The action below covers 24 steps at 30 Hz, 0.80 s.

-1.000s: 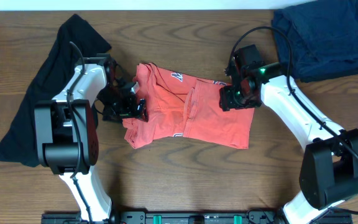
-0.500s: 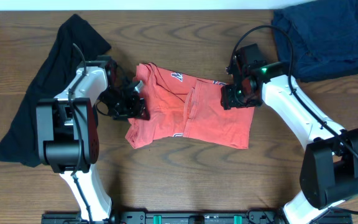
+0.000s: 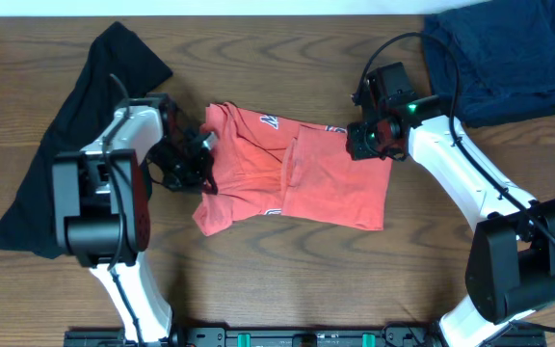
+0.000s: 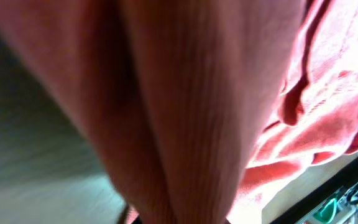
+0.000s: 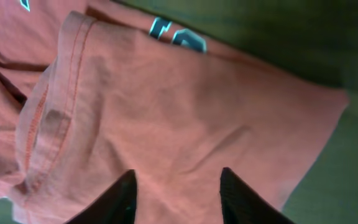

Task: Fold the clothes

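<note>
1. Coral-red T-shirt lies mid-table btwn the two arms, crumpled into a rough rectangle. Its left part is creased; the right part is doubled over & flatter.
2. The left gripper sits at the shirt's left edge w/ jaws pressed together. Its wrist cam is filled by a thick fold of red cloth right at the lens, so it looks to be pinching that edge, prob. to lift or drag that side over for a fold.
3. The right gripper is at the shirt's upper-right corner. Its fingers are spread apart w/ flat cloth lying btwn them & nothing nipped. Judged: placed to take the opposite corner so the shirt can be tensioned from both ends.
4. Fabric is a soft knit w/ fine ribbing up close & shallow creases. A stitched hem curves along one folded flap. Block lettering peeks out at the top edge, mostly hidden by the fold.
5. The black T-shirt sprawls at far left, a limp long wedge, unfolded, partly under the left arm.
6. The navy folded pile sits top-right, squared-off & apart from the red shirt.
7. The wood-grain table looks smooth, so cloth should slide on it easily.
</note>
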Tool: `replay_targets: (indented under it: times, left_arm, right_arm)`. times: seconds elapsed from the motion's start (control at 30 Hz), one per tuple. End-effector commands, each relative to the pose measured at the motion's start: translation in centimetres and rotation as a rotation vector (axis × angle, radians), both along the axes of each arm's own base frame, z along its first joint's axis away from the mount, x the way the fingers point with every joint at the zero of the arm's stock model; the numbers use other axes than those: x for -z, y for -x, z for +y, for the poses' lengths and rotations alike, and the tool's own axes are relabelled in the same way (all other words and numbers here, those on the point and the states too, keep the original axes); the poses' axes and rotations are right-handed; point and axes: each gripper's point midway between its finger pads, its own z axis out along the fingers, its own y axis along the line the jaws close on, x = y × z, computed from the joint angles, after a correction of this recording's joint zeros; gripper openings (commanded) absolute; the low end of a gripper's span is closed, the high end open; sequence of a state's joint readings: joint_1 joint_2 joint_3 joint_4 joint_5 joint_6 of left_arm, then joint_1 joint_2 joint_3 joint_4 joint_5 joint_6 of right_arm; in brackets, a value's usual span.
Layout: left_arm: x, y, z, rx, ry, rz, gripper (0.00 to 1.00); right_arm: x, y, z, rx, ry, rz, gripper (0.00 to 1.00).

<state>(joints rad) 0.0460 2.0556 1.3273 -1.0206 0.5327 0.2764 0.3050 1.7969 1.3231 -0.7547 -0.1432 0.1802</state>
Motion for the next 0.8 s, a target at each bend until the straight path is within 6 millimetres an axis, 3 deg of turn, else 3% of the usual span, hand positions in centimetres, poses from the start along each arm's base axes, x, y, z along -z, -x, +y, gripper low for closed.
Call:
replay_targets:
  times: [0.0, 0.13, 0.27, 0.43, 0.63, 0.77]
  left_arm:
    - [-3.1, -0.7, 2.1, -0.077, -0.045, -0.073, 0.06]
    - [-6.0, -1.1, 3.5, -0.150, -0.056, -0.142, 0.06]
    - [-7.2, -0.6, 3.7, -0.156, -0.064, -0.157, 0.06]
    - [-7.1, -0.5, 4.3, -0.188, -0.107, -0.137, 0.06]
    - [-7.8, -1.0, 4.3, -0.206, -0.111, -0.174, 0.06]
    - [-9.7, -1.7, 4.3, -0.212, -0.112, -0.248, 0.06]
  right_arm:
    - [-0.5, -0.5, 0.2, 0.000, -0.031, -0.020, 0.27]
    - [0.4, -0.9, 1.3, -0.009, -0.087, -0.003, 0.01]
    - [2.0, -0.4, 2.7, -0.032, -0.153, 0.060, 0.01]
    - [3.4, 0.9, 4.0, -0.031, -0.235, 0.163, 0.01]
    - [4.5, 2.4, 4.2, -0.020, -0.222, 0.242, 0.01]
    - [6.1, 3.3, 4.0, 0.001, -0.202, 0.302, 0.01]
